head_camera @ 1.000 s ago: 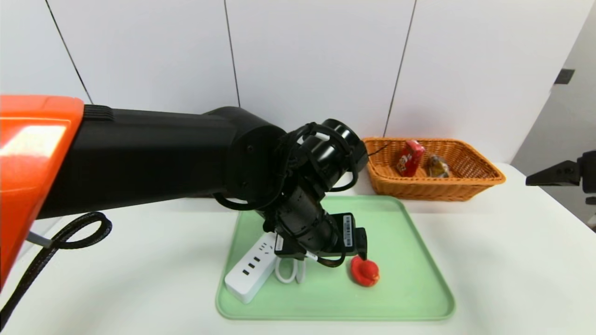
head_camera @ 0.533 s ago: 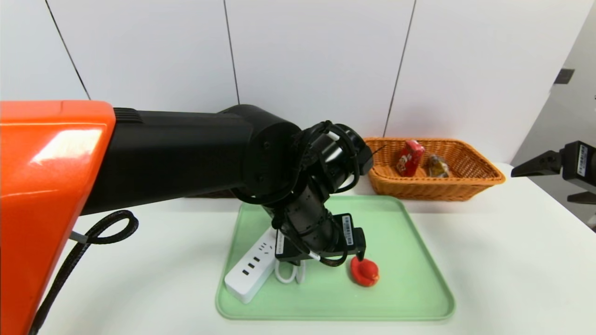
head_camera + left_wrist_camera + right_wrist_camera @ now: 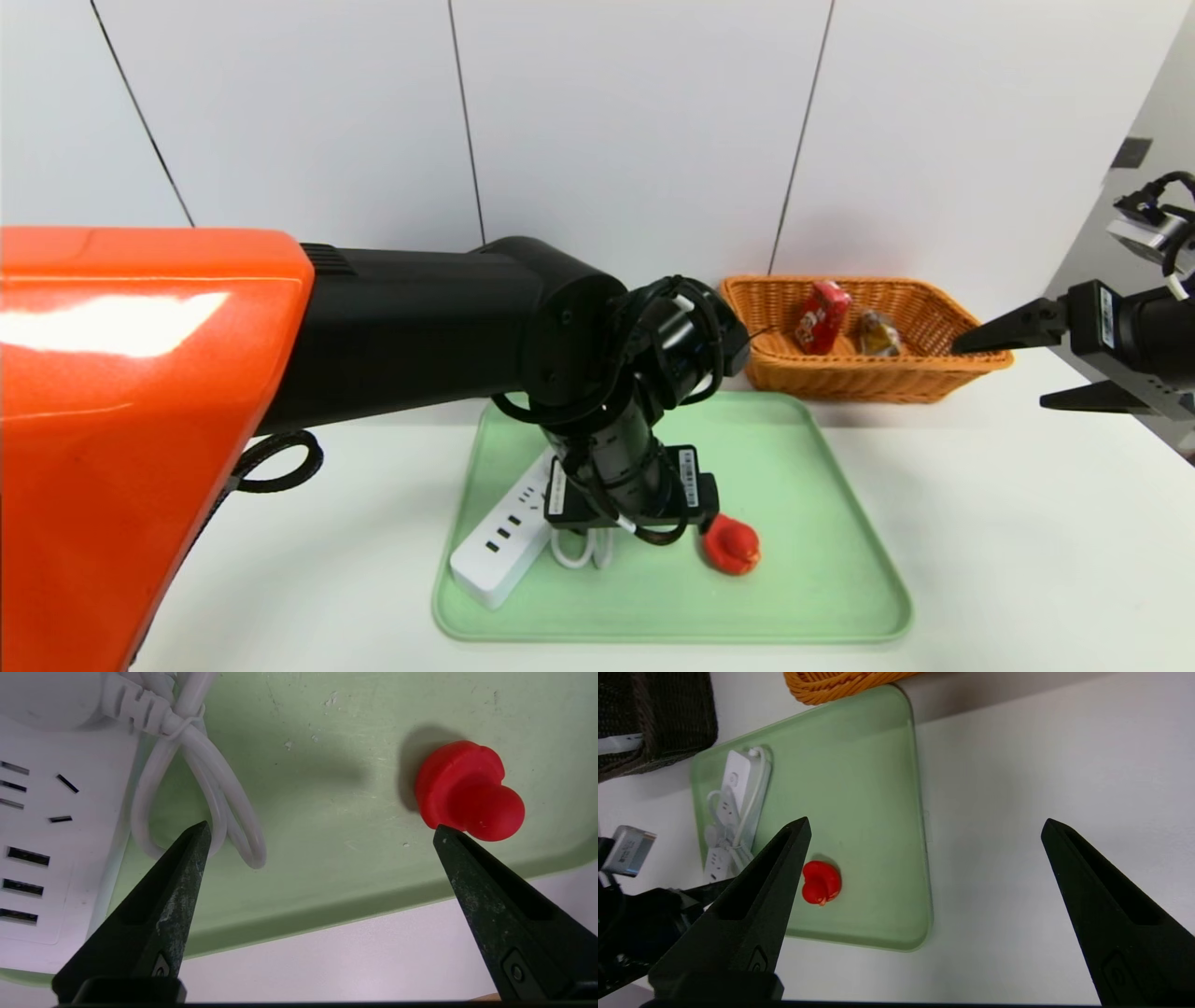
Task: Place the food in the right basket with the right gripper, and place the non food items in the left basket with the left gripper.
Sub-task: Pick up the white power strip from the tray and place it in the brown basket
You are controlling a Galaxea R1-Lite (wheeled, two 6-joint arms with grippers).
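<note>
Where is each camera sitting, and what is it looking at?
Head view: high on the robot, looking down at the green tray and orange basket; both arms show.
Left wrist view: on the left arm, looking past the open left tool at the power strip and red duck.
Right wrist view: on the right arm, high beside the tray, past the open right tool; dark basket in a corner.
All three share the duck and tray.
</note>
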